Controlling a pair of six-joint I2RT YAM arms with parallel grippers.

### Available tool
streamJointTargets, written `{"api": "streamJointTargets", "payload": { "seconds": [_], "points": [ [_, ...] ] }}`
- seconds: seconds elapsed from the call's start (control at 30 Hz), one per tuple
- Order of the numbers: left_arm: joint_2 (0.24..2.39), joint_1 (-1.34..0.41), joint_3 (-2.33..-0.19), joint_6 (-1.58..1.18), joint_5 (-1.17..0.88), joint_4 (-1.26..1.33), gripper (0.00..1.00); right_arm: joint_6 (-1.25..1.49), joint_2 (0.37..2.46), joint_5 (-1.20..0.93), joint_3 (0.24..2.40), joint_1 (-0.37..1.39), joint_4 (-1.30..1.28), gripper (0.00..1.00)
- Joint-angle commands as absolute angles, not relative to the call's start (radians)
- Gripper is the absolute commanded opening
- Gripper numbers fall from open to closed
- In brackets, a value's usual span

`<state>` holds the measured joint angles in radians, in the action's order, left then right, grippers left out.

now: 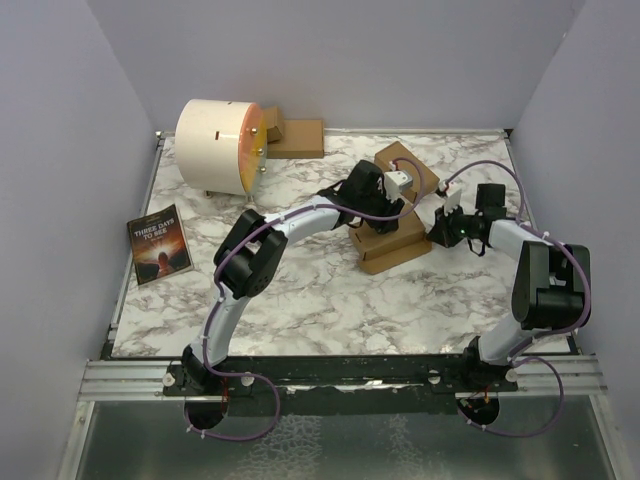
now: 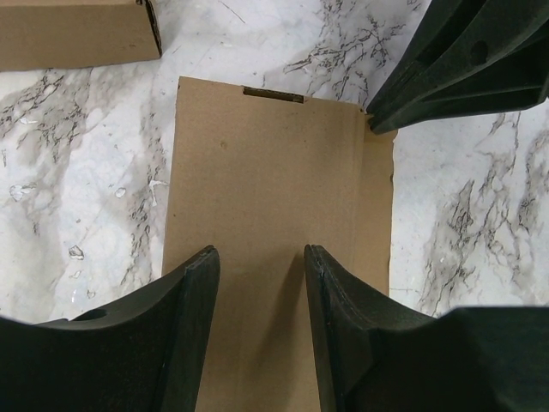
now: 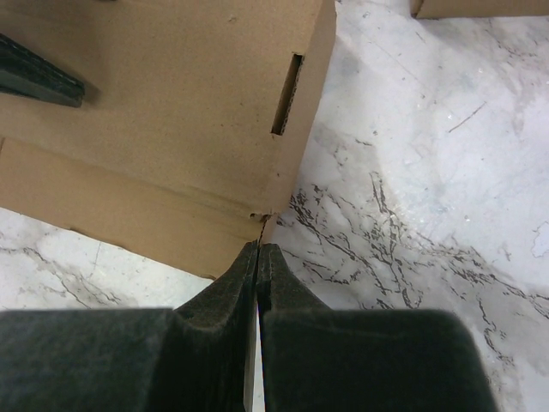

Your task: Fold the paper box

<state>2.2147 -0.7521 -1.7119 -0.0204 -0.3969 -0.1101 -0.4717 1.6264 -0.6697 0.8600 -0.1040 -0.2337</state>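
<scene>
Reaches the left arm from 7 o'clock up toward 1 o'clock, elbow bent, left pincer aimed down with fingers set partly apart. Bends the right arm from 5 o'clock up, then back toward 9 o'clock, right pincer low, fingers pressed together, near the left one at its 3 o'clock.
</scene>
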Motion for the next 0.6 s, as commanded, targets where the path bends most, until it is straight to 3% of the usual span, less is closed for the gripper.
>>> {"api": "streamJointTargets", "payload": {
  "seconds": [0.0,0.57],
  "points": [
    [2.279,-0.747,-1.713,-0.005,-0.415,-0.261,0.48,-0.513,1.595,-0.656,0.859,-0.074,-0.208,0.01],
    [2.303,-0.751,-1.727,0.028,-0.452,-0.303,0.48,-0.480,1.608,-0.599,0.943,-0.061,-0.212,0.01]
  ]
}}
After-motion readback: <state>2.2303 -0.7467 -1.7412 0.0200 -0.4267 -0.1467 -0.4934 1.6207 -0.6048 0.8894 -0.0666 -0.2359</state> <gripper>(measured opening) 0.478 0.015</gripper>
